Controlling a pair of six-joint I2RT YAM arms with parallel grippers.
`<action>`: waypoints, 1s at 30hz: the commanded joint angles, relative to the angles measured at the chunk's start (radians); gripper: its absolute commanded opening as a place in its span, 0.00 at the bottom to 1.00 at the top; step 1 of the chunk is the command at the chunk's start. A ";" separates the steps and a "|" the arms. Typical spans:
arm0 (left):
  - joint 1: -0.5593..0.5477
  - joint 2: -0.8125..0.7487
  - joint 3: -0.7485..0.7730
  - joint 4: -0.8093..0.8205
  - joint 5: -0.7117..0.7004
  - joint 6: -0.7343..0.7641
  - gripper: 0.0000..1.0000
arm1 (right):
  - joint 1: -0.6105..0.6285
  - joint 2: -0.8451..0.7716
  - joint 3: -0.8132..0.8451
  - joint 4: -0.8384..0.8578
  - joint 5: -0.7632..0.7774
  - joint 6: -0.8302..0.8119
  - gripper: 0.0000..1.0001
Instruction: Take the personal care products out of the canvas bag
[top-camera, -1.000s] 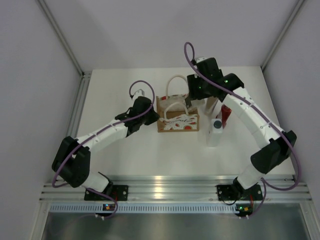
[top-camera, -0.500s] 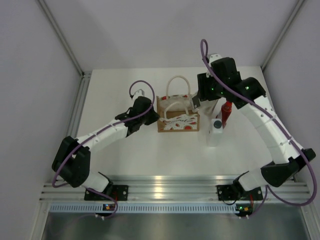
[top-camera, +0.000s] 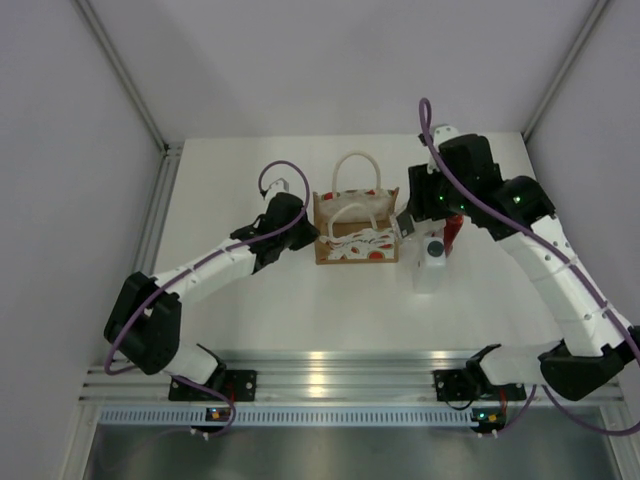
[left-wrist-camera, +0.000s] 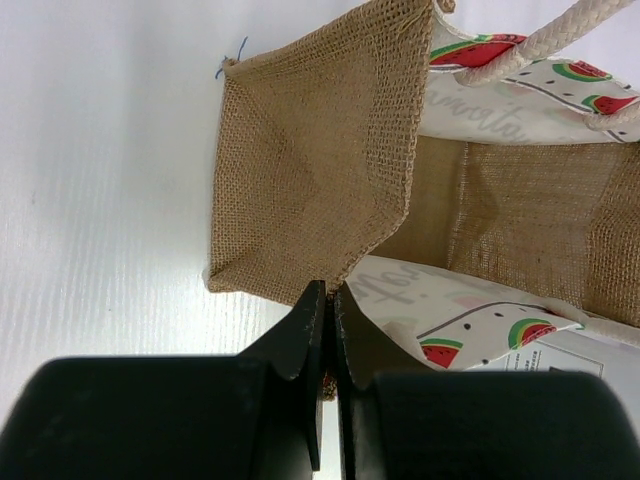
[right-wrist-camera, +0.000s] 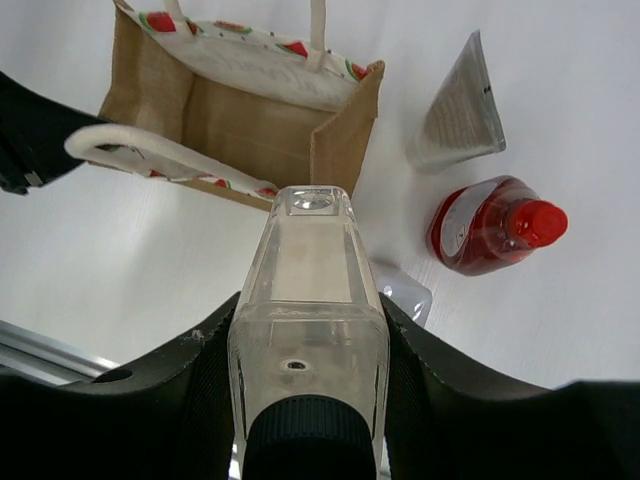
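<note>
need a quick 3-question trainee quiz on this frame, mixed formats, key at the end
1. True or false: the left hand is open and clear of the canvas bag.
2. The right hand is: A) open, B) shut on a white bottle, C) out of view.
3. How many products are already on the table outside the bag?
Key: 1 false, it is shut on the bag's side wall. 2 B. 3 three: red bottle, squeeze tube, second white bottle.
</note>
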 joint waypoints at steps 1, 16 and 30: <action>-0.002 0.038 0.004 -0.069 -0.009 0.006 0.00 | 0.030 -0.064 -0.043 0.111 -0.021 0.014 0.00; -0.002 0.027 -0.002 -0.069 -0.025 0.014 0.00 | 0.174 -0.093 -0.265 0.164 -0.004 0.048 0.00; -0.002 0.035 0.006 -0.070 -0.022 0.011 0.00 | 0.186 -0.075 -0.250 0.135 0.026 0.037 0.00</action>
